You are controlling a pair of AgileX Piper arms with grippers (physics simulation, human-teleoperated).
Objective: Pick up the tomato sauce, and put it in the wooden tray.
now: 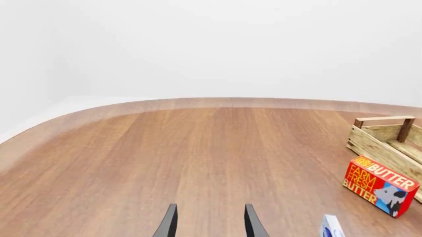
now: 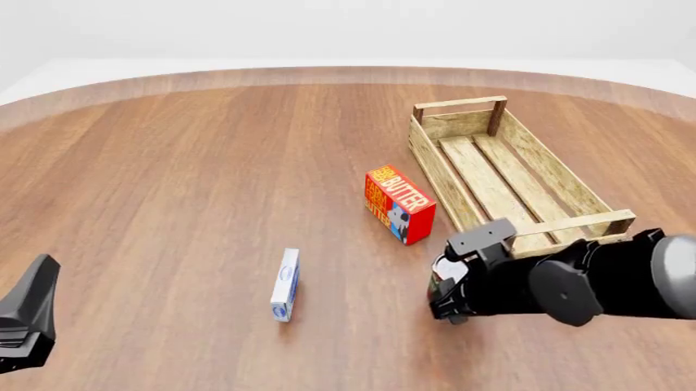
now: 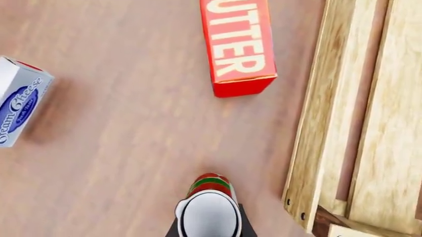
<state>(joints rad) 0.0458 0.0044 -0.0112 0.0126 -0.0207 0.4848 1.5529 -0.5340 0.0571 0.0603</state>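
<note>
The table is a broad wooden top. On its right side lies the tray, a long slatted crate running from near to far, with nothing showing inside it. Just left of the tray, apart from it, stands the butter box; nearer and further left stands a cream cheese box on edge.

The right arm reaches in low from the right, at the tray's near-left corner. Its gripper points down, and the wrist view shows the can between the dark fingers, silver top up, red and green label below. The fingers appear lined up with its sides; whether they have closed on it, and whether the can is off the table, I cannot tell. In the front view the arm hides the can.

The left gripper idles at the near left, fingers apart on nothing.

The step in hand looks like the pickup. Next, with the fingers closed on it, the can must be high enough to clear the tray's near-left wall, travel right and a little far over the slats, then come down before release.
</note>
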